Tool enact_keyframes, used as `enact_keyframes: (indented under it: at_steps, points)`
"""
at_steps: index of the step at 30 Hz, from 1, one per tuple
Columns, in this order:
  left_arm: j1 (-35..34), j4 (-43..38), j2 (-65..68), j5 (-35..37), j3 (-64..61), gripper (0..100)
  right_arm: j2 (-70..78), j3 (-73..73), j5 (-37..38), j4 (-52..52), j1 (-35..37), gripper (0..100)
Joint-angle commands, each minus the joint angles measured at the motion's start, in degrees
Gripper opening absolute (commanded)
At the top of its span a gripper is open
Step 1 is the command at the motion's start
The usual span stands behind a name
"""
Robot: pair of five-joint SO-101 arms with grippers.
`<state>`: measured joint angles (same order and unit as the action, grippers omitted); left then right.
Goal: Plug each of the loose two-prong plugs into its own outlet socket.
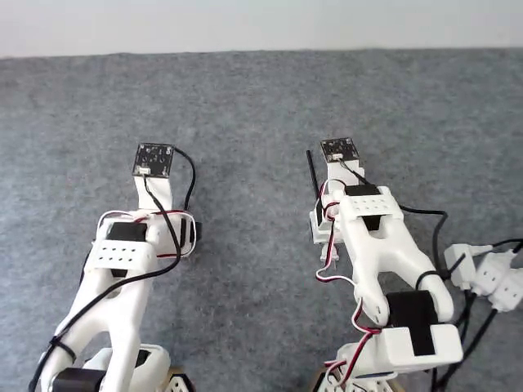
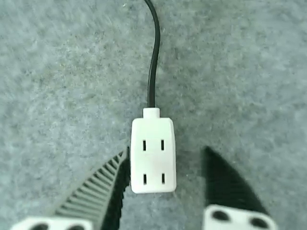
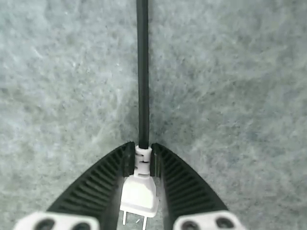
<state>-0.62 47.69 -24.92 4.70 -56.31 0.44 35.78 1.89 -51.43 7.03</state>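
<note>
left fingers (image 2: 103,187): spread, straddling the outlet socket (image 2: 153,155). One finger touches its side, the other stands apart. Nothing pinched.
right fingers (image 3: 103,182): pinching the two-prong plug (image 3: 139,194) at its neck. Prongs point back toward the finger roots, black cord (image 3: 143,72) runs out past the tips.
counter (image 1: 245,98): socket lies flat, slots face up.
risk 1: socket isn't clamped, so it likely slides when the plug pushes in.
risk 2: neck grip is narrow, so the plug may pivot and the prongs miss the slots.
</note>
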Motion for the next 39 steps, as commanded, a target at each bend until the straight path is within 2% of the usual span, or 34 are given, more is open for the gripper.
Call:
enact_keyframes:
  at_steps: [1, 10, 14, 24, 31, 35, 39]
  points:
    - [-0.35, -0.88, -0.09, 0.35, 0.48, 29, -0.22, -3.87, 0.62, 0.75, -0.4, 0.8]
    - [-0.44, -0.62, 0.26, -0.09, 0.13, 26, -0.04, -3.87, 0.62, 1.1, -0.4, 0.8]
    - [-0.44, -0.44, 6.68, -0.09, 2.07, 26, -0.04, -3.87, 0.62, 1.1, -0.57, 0.8]
    - [-0.53, 6.86, 19.78, 0.0, 13.32, 26, -0.04, -3.87, 0.62, 1.19, -0.66, 0.8]
    - [0.53, 7.3, 20.31, -0.09, 13.67, 12, -0.04, -3.87, 0.62, 1.27, -0.75, 0.8]
    - [3.69, 7.38, 20.75, -0.09, 13.76, 1, -0.13, -3.87, 0.62, 1.27, -0.75, 0.8]
    - [8.62, 7.56, 20.31, 0.62, 13.23, 1, -0.31, -3.87, 0.62, 1.27, -1.27, 0.8]
